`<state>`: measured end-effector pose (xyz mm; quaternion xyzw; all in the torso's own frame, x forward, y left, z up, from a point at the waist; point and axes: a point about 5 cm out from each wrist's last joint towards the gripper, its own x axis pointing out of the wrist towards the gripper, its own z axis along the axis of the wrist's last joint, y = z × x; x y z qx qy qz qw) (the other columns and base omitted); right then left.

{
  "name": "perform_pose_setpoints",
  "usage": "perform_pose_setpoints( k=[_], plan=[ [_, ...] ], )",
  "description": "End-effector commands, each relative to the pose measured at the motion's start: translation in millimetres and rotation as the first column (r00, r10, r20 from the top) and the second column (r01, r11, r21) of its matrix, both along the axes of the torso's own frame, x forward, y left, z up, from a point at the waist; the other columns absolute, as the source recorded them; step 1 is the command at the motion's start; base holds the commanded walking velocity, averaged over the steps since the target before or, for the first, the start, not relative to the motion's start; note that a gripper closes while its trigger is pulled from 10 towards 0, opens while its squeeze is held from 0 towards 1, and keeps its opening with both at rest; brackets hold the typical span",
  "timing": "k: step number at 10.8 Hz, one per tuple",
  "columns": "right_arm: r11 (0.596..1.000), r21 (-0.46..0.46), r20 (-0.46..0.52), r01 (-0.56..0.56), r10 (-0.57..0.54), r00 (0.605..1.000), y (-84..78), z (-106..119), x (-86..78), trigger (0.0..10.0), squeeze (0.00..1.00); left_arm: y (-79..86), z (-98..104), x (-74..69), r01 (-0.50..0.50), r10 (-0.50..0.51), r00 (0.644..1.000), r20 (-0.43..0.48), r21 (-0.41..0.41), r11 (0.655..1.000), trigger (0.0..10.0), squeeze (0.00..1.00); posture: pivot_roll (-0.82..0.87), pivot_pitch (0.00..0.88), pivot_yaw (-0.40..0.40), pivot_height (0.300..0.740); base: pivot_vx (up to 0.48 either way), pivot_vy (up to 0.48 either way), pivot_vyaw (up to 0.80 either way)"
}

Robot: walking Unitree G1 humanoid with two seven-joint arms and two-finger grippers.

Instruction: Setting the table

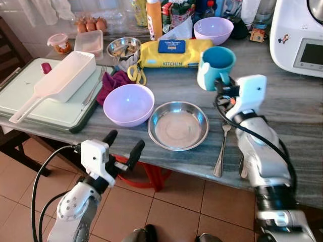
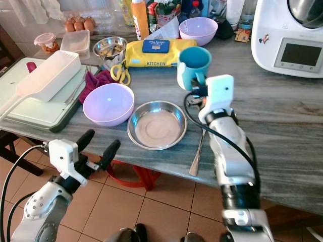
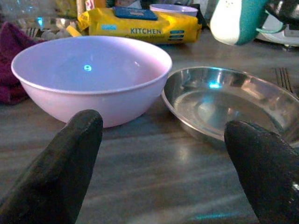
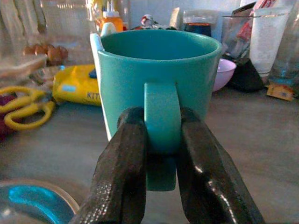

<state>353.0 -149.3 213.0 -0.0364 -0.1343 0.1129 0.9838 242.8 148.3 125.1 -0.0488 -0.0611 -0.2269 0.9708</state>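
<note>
A teal ceramic mug with a white outer side (image 1: 217, 65) is held by the right tool (image 4: 161, 154), whose two black fingers are clamped on either side of the mug's handle, as is seen in the right wrist view. In the head views the mug is carried upright near the yellow packet of kitchen wipes (image 1: 174, 53), behind the round stainless-steel dish (image 1: 178, 125); its base hangs just above the grey marbled desk (image 1: 298, 111).

The mug is judged to be stiff, glazed and fairly heavy for its size, and breakable if dropped or knocked against the steel dish. The handle is a narrow, smooth loop, so a grip there is likely to let the body swing or rotate about the fingers; slow, level carrying would be called for, and a soft setting-down.

The left tool (image 1: 123, 146) is held at the near edge of the desk with its fingers spread apart and nothing between them, aimed at the lilac plastic bowl (image 1: 128, 104) and the steel dish beside it. The bowl is judged light and slippery-walled; its rim would be the natural hold. A metal fork (image 1: 221, 148) lies on the desk just beside the dish, under the right forearm.
</note>
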Motion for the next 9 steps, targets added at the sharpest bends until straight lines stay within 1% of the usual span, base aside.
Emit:
perform_pose_setpoints(
  k=[1,2,4,5,6,8,9],
  plan=[
    [0.999,0.011,0.016,-0.043,0.043,0.999,9.2,2.7,1.4,10.0,0.0,6.9,-5.1,-2.6,-0.021,0.022,0.999,-0.028,0.01,1.0,10.0,0.0,-0.07,0.218,0.107,0.74,0.0,0.0,0.0],
    [0.998,0.005,0.008,-0.069,0.069,0.998,15.6,-1.4,2.0,10.0,0.0,7.5,-4.9,-2.9,-0.025,0.025,0.999,-0.027,0.009,1.0,10.0,0.0,-0.07,0.219,0.105,0.74,0.0,0.0,0.0],
    [0.994,0.01,-0.009,-0.105,0.105,0.994,23.4,-9.7,3.2,10.0,0.0,6.7,-4.2,-3.8,-0.009,0.009,1.0,-0.026,0.01,1.0,10.0,0.0,-0.07,0.223,0.104,0.74,0.0,0.0,0.0],
    [0.995,0.009,-0.016,-0.104,0.104,0.994,24.0,-13.3,2.5,10.0,0.0,6.1,-3.4,-3.9,-0.002,0.002,1.0,-0.025,0.014,1.0,10.0,0.0,-0.07,0.223,0.104,0.74,0.0,0.0,0.0],
    [0.996,0.01,-0.038,-0.086,0.087,0.996,20.8,-20.5,1.7,10.0,0.0,4.7,-0.7,-3.2,0.001,-0.001,1.0,-0.02,0.013,1.0,10.0,0.0,-0.07,0.222,0.103,0.74,0.0,0.0,0.0],
    [0.997,0.011,-0.056,-0.076,0.077,0.996,16.6,-27.7,0.6,10.0,0.0,1.8,2.2,-2.4,0.013,-0.013,1.0,-0.012,0.009,1.0,10.0,0.0,-0.07,0.219,0.104,0.74,0.0,0.0,0.0],
    [0.997,0.013,-0.067,-0.072,0.072,0.995,14.7,-31.3,0.6,10.0,0.0,-1.5,2.5,-2.9,0.044,-0.044,0.999,-0.019,-0.003,0.999,10.0,0.0,-0.07,0.219,0.104,0.74,0.0,0.0,0.0]
  ],
)
